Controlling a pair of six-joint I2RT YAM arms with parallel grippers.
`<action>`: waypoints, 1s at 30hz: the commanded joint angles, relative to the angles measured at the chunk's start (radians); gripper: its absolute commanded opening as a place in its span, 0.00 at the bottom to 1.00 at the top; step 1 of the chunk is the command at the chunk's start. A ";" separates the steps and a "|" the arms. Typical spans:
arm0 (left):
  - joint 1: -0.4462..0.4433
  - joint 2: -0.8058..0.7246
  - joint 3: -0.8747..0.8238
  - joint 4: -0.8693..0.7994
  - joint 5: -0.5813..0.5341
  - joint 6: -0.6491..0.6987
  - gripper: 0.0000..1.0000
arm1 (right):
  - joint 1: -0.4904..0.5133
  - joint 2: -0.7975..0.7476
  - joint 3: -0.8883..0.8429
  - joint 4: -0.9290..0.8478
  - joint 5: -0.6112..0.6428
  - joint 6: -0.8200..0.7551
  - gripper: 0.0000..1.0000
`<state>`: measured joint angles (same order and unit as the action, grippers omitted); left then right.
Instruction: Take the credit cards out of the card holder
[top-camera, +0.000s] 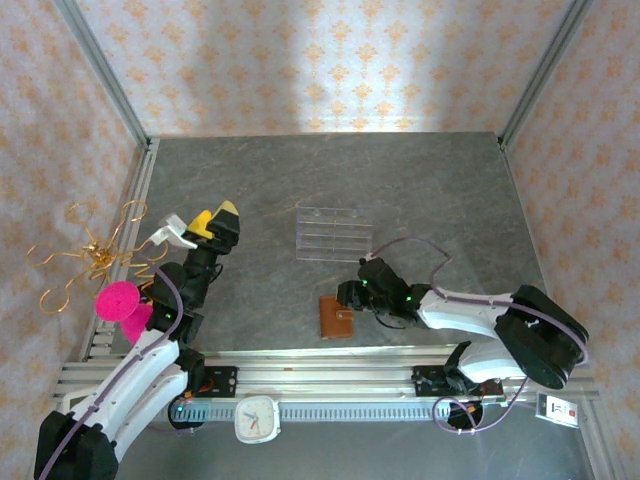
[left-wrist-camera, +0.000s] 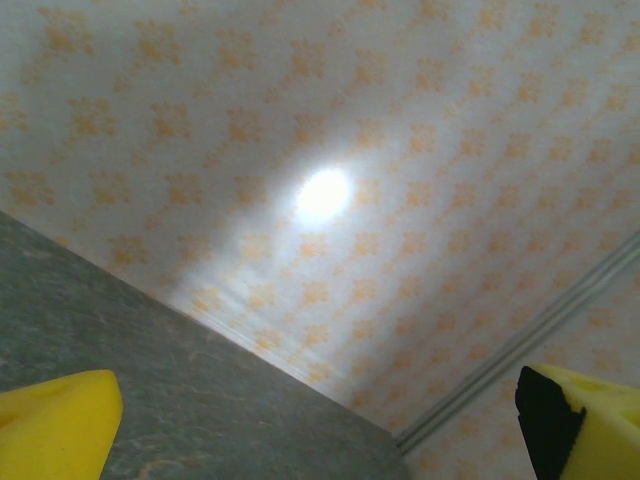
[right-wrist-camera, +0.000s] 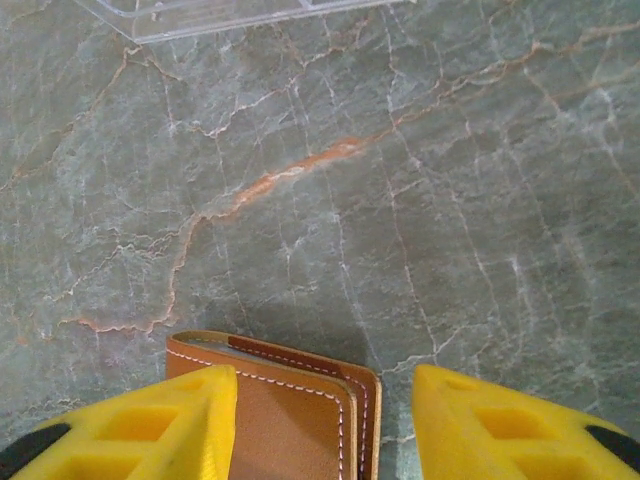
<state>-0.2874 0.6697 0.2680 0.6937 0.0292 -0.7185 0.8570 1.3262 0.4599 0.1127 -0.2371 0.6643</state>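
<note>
The card holder (top-camera: 336, 317) is a brown leather wallet lying folded on the grey marble table near the front edge. In the right wrist view the card holder (right-wrist-camera: 290, 420) sits between my yellow fingers. The left finger (right-wrist-camera: 150, 430) overlaps its edge, and the right finger (right-wrist-camera: 510, 430) stands apart from it with bare table between. My right gripper (top-camera: 348, 299) (right-wrist-camera: 325, 425) is low over the wallet and open. The credit cards are hidden. My left gripper (top-camera: 215, 218) (left-wrist-camera: 320, 440) hangs wide open at the left, raised and holding nothing.
A clear acrylic tiered rack (top-camera: 335, 234) (right-wrist-camera: 200, 15) stands just beyond the wallet. A gold wire ornament (top-camera: 95, 255) and a pink piece (top-camera: 120, 300) sit by the left wall. A small clock (top-camera: 256, 420) lies on the front rail. Patterned walls enclose the table.
</note>
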 joint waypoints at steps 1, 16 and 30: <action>-0.001 -0.010 -0.027 0.011 0.069 -0.069 0.99 | 0.025 0.023 -0.003 0.005 0.001 0.035 0.47; -0.017 -0.037 0.194 -0.333 0.172 0.089 0.99 | 0.056 0.056 0.022 -0.024 0.070 0.035 0.53; -0.376 0.034 0.148 -0.422 0.002 0.165 0.95 | 0.056 0.050 0.028 -0.026 0.101 0.026 0.57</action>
<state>-0.5976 0.6945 0.4419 0.2943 0.1108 -0.6003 0.9108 1.3682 0.4751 0.1081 -0.1951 0.6914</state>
